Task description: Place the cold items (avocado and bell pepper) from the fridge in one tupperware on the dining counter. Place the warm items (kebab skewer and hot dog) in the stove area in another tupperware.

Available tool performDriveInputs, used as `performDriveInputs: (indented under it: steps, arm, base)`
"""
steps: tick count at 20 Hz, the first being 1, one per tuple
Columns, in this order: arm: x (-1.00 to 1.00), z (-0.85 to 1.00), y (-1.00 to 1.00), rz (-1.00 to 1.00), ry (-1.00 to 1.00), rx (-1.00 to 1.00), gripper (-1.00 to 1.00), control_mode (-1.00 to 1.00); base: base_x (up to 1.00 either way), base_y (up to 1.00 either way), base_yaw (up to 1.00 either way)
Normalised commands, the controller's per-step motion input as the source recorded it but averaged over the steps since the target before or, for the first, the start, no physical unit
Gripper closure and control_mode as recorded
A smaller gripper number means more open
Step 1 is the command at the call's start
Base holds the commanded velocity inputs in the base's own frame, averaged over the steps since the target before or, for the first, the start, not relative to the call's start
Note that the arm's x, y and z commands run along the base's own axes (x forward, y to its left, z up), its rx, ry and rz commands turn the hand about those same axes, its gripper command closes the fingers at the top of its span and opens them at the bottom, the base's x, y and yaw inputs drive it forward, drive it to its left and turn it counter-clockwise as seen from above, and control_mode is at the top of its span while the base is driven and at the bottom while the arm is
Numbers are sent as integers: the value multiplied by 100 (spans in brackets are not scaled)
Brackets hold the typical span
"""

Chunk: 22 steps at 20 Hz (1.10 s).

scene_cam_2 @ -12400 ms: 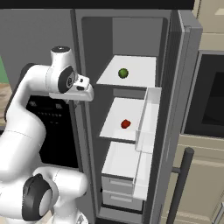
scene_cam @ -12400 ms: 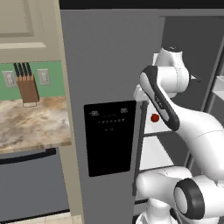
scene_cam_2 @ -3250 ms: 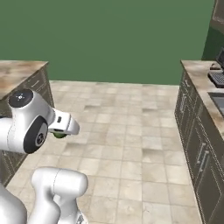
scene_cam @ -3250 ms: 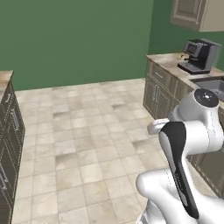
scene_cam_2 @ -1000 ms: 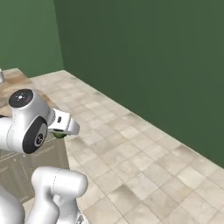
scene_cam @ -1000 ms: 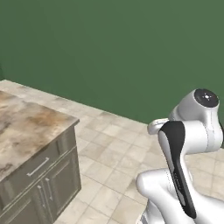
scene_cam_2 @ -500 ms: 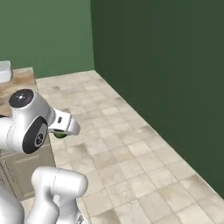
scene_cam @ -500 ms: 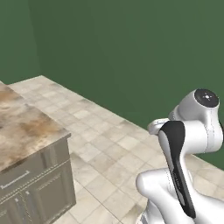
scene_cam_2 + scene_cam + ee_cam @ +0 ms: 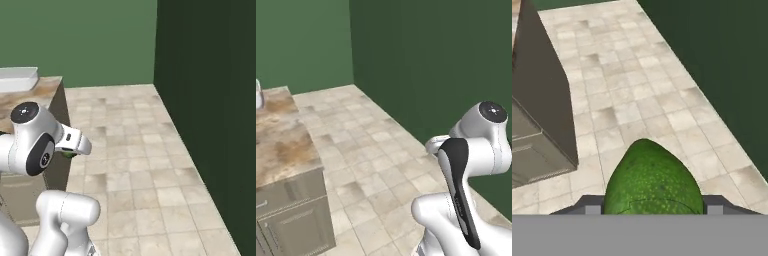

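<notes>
The transport step is judged to be in hand: one avocado (image 9: 653, 180) is gripped in the claw (image 9: 653, 207), carried at the tucked arm above the tiled floor (image 9: 662, 100). One white tupperware (image 9: 18, 80) is seen at the far left on the dining surface (image 9: 283, 145). The next move is judged to require an approach to that surface, followed by lowering and release of the avocado inside the tub.
</notes>
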Motion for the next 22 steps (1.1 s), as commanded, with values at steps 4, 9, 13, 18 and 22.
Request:
performDriveInputs:
  steps: [4,9,13,18,22]
  arm:
    - [0,0,0,0,0,0,100,100]
    - [0,0,0,0,0,0,100,100]
    - [0,0,0,0,0,0,100,100]
    - [0,0,0,0,0,0,100,100]
    - [0,0,0,0,0,0,100,100]
  base:
    - [100,-100,46]
    - [100,-96,44]
    - [100,-62,30]
    - [100,-22,18]
    - [100,-42,17]
